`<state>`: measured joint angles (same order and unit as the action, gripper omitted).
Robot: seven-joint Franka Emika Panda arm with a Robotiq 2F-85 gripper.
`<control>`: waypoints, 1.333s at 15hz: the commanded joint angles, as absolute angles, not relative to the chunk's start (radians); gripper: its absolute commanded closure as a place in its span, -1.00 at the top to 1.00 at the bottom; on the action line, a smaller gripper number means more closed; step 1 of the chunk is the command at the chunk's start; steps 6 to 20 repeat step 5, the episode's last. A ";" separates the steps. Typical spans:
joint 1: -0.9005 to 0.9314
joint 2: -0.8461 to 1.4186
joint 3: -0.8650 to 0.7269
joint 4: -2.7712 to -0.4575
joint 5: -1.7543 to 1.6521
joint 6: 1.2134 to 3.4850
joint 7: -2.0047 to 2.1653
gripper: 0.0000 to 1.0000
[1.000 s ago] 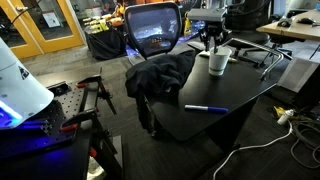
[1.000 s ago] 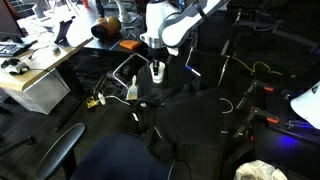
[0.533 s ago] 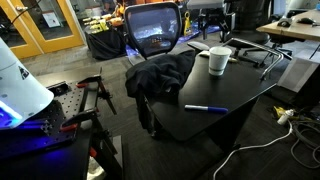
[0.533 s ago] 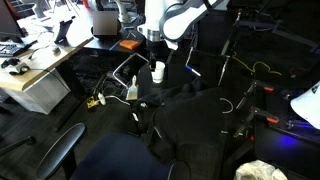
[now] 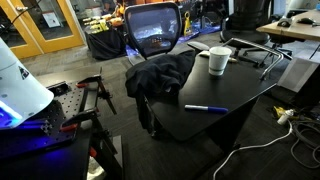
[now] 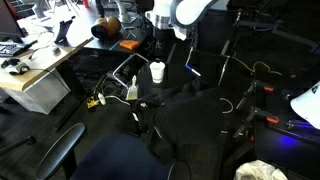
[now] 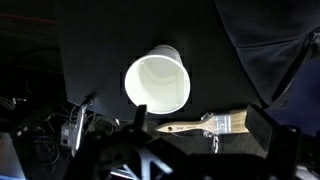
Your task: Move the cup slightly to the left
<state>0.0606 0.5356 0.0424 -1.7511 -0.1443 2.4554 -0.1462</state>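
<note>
Exterior view: mid-distance, slightly above the black worktop (image 5: 250,88), facing a black mesh office chair (image 5: 153,30).
Exterior view: higher and farther, looking down from behind that chair.
Wrist view: close, pointing straight down.
Shared: plain white tapered paper cup (image 7: 157,81), in all three.

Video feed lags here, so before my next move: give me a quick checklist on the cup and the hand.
1. Cup upright on the table: ok.
2. Cup empty: ok, the wrist view shows a bare white inside.
3. Hand above the cup, not touching it: ok.
4. Hand open and holding nothing: ok, judging by the wrist view.
5. Paintbrush apart from the cup: ok.
6. Blue pen well away from the cup: ok.
</note>
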 commanded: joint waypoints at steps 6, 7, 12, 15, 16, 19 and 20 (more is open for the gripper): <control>0.059 0.455 0.031 -1.841 -0.145 2.466 -0.113 1.00; 0.059 0.455 0.031 -1.841 -0.145 2.466 -0.113 1.00; 0.059 0.455 0.031 -1.841 -0.145 2.466 -0.113 1.00; 0.059 0.455 0.031 -1.841 -0.145 2.466 -0.113 1.00; 0.059 0.455 0.031 -1.841 -0.145 2.466 -0.113 1.00; 0.059 0.455 0.031 -1.841 -0.145 2.466 -0.113 1.00; 0.059 0.455 0.031 -1.841 -0.145 2.466 -0.113 1.00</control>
